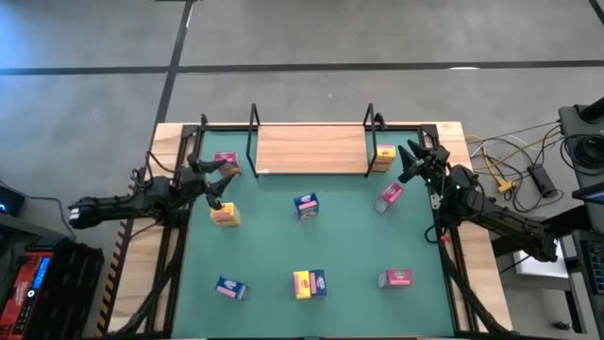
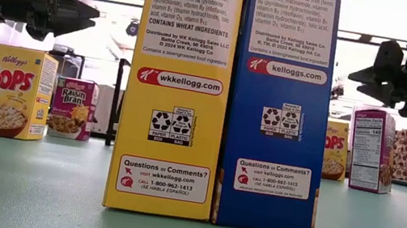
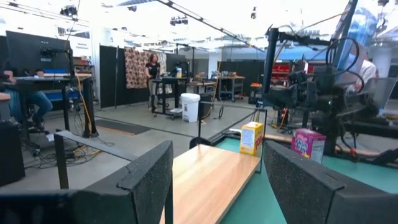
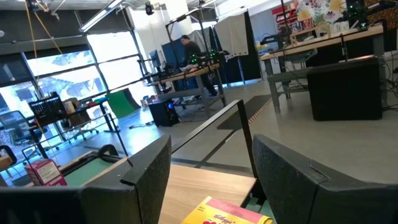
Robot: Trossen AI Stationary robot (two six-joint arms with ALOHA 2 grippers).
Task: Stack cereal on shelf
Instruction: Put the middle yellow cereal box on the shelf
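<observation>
High view: the light wood shelf board (image 1: 311, 149) is seen bare. The right gripper (image 1: 411, 161), part open and empty, is held beside the small yellow cardboard cereal box (image 1: 383, 158) at the board's right end; the left gripper (image 1: 213, 176) is farther off.

Two slim black jointed arms, built of tubular links with blocky joint housings, end in the left gripper (image 1: 219, 179) and the right gripper (image 1: 412, 161). Each gripper carries two broad, flat, matte black fingers (image 3: 146, 180) with a grainy textured surface and angled tips. A small green light glows on the right arm's wrist.
</observation>
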